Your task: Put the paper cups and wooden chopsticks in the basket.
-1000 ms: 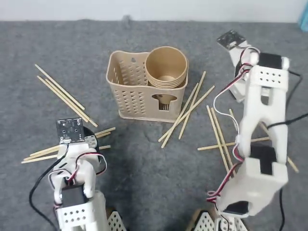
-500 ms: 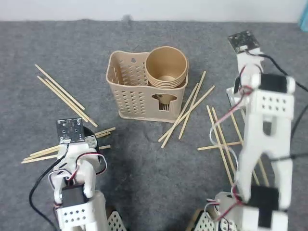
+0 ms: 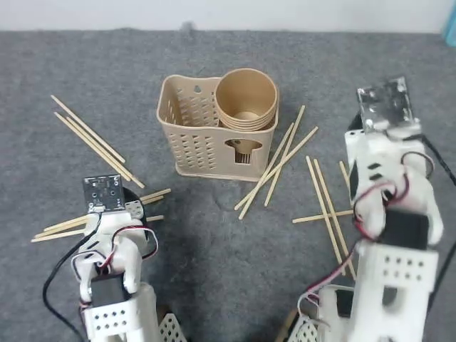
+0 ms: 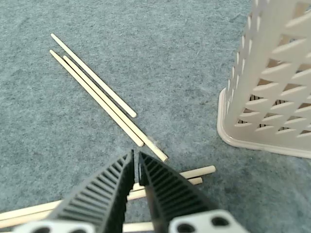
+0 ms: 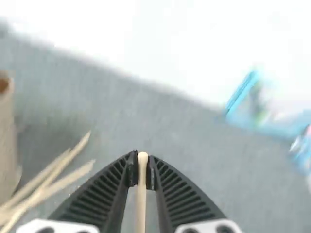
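The left jaws are all but shut with a thin slit between them and hold nothing; they hang just above a few wooden chopsticks [image 4: 192,174] on the grey surface [image 3: 214,242], with three more chopsticks [image 4: 97,87] lying beyond the tips; the left arm [image 3: 110,242] sits at the near left. The right jaws are clamped on a single chopstick [image 5: 141,194], its rounded end showing between the tips; the right arm [image 3: 388,214] stands right of the basket [image 3: 187,135]. The stacked paper cups [image 3: 246,96] sit upright in the basket's right end; loose chopsticks lie just right of the basket [image 3: 278,160], beside the right arm [image 3: 324,203], and well left of the basket [image 3: 92,142].
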You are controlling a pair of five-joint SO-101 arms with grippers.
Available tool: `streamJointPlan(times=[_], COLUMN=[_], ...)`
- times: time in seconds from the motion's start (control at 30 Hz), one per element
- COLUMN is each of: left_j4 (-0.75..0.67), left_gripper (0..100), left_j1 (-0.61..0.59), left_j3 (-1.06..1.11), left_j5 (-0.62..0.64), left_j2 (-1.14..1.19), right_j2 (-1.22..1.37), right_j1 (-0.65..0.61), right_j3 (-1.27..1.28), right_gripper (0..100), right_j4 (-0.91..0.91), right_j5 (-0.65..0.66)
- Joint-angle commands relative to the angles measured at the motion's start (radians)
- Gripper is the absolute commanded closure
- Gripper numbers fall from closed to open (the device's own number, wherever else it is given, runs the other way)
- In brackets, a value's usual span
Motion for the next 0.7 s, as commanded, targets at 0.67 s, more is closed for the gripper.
streamJointPlan(times=[0.67], left_j4=[-0.008], left_gripper=[98], left_j1=[-0.008], left_j3=[-0.004], left_j5=[0.003], left_j2=[-0.009], right_j2=[-0.067], right_j1=[-0.398], right_j3=[-0.012], right_gripper=[99.0], right_j4=[-0.757], right_j5=[-0.009])
